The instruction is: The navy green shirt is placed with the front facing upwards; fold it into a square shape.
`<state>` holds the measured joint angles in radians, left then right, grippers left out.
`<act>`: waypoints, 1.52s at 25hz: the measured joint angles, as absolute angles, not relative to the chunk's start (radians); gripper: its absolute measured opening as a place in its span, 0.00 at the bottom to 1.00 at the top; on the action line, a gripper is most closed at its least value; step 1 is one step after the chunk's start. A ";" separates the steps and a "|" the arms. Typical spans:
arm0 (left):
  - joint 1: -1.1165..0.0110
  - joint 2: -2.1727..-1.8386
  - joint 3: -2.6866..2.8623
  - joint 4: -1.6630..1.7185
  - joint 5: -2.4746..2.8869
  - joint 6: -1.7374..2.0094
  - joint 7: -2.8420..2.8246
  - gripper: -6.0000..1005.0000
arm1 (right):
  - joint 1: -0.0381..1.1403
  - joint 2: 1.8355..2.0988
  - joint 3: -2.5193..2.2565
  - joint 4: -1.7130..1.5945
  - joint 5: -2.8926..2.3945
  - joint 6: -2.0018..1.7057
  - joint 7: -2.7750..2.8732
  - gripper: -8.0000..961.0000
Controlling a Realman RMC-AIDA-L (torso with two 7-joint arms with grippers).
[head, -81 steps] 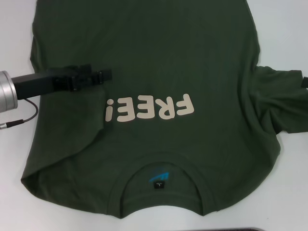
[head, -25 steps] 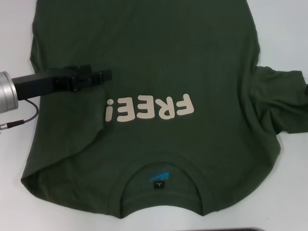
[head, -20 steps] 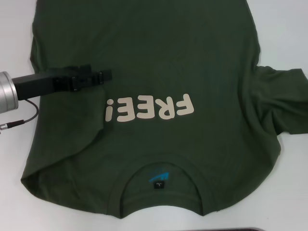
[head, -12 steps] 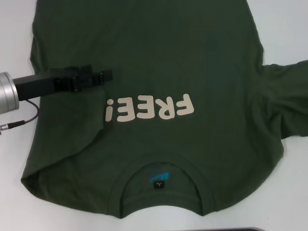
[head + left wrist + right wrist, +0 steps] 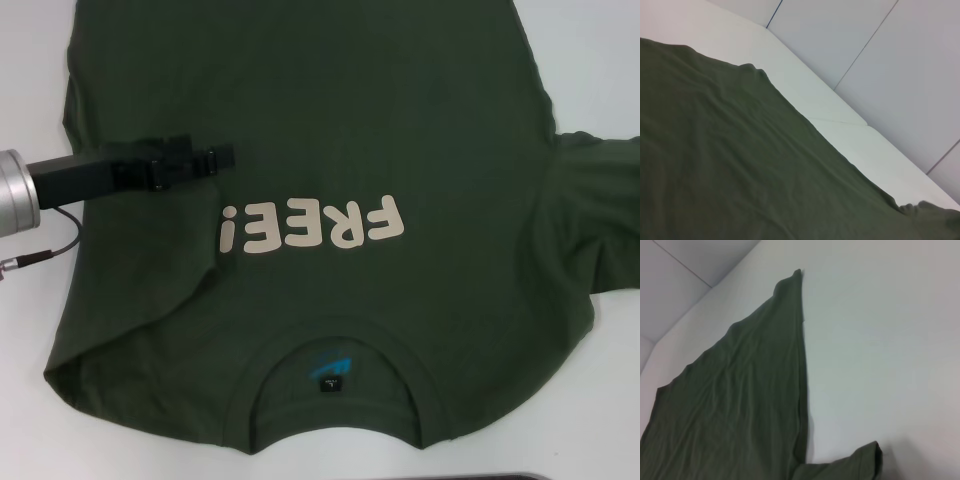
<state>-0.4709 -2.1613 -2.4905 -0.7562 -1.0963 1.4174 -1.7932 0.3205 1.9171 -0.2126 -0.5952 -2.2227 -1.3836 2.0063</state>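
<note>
The navy green shirt (image 5: 380, 120) lies spread on the white table, front up, with the cream "FREE!" lettering (image 5: 312, 227) and the collar (image 5: 340, 345) toward me. Its left side is folded inward along a diagonal crease. My left gripper (image 5: 218, 158) hovers low over the shirt's left part, just beyond the lettering. The shirt's right sleeve (image 5: 600, 200) stretches out past the picture's right edge. My right gripper is out of view. The left wrist view shows green cloth (image 5: 740, 170); the right wrist view shows the shirt's edge (image 5: 740, 405) and a sleeve tip.
White table (image 5: 600, 60) surrounds the shirt on both sides. A thin cable (image 5: 50, 245) hangs from my left arm over the table at the left. A dark strip (image 5: 500, 477) runs along the near edge. Pale wall panels stand beyond the table (image 5: 840, 120).
The right sleeve has been drawn outward to the right, now reaching farther past the frame edge. The right gripper, seen at the right edge earlier, has left the view. The left arm stayed put.
</note>
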 joint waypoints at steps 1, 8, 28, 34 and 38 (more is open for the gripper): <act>-0.471 -2.161 -2.489 -0.756 -1.097 1.417 -1.793 0.88 | 0.321 1.917 -0.210 -0.595 -2.223 -1.386 2.006 0.01; -0.471 -2.161 -2.484 -0.756 -1.098 1.417 -1.793 0.88 | 0.338 1.924 -0.209 -0.632 -2.205 -1.429 2.006 0.01; -0.481 -2.161 -2.482 -0.740 -1.098 1.417 -1.792 0.88 | 0.476 1.962 -0.256 -0.642 -2.171 -1.520 1.991 0.02; -0.484 -2.161 -2.487 -0.735 -1.098 1.417 -1.792 0.88 | 0.517 1.995 -0.302 -0.636 -2.174 -1.504 1.991 0.02; -0.487 -2.160 -2.489 -0.735 -1.098 1.416 -1.792 0.88 | 0.535 2.021 -0.344 -0.635 -2.175 -1.473 1.991 0.03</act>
